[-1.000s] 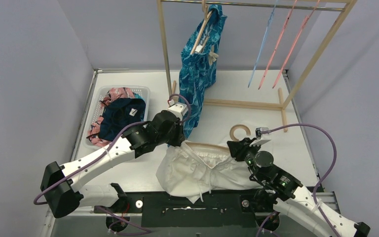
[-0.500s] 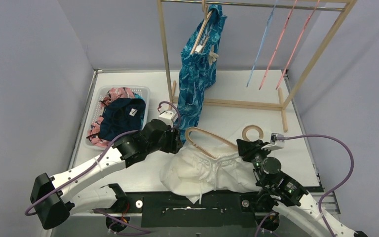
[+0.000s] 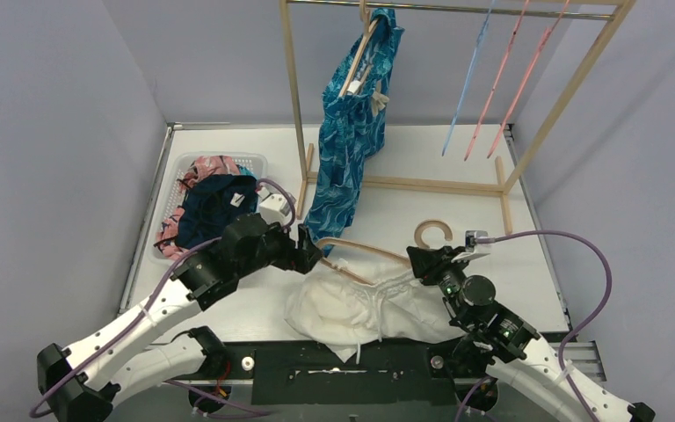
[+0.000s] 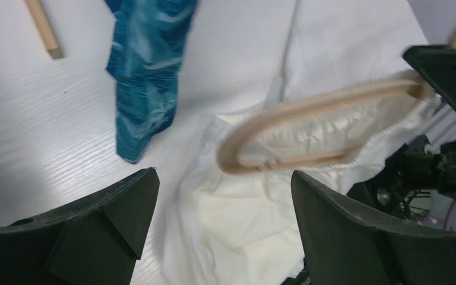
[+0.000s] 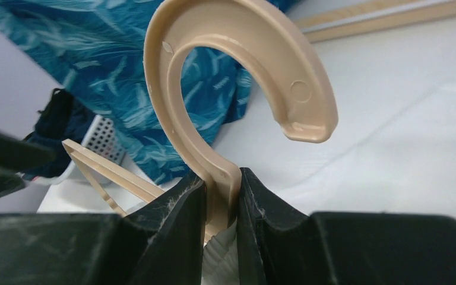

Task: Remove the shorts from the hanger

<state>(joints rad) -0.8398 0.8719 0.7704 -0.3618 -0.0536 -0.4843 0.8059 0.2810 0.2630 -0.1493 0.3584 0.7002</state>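
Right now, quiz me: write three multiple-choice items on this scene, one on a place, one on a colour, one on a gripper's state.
1. The blue leaf-pattern shorts are:
A. in a drawer
B. on the wooden rack
C. on a chair

2. The hanger in the right gripper is:
A. beige
B. red
C. black

3. The left gripper is:
A. open
B. shut on the hanger
C. shut, empty

Answers:
1 B: they dangle from the rack's top bar.
2 A: the right wrist view shows its beige hook above the closed fingers.
3 A: the left wrist view shows its fingers wide apart with nothing between them.
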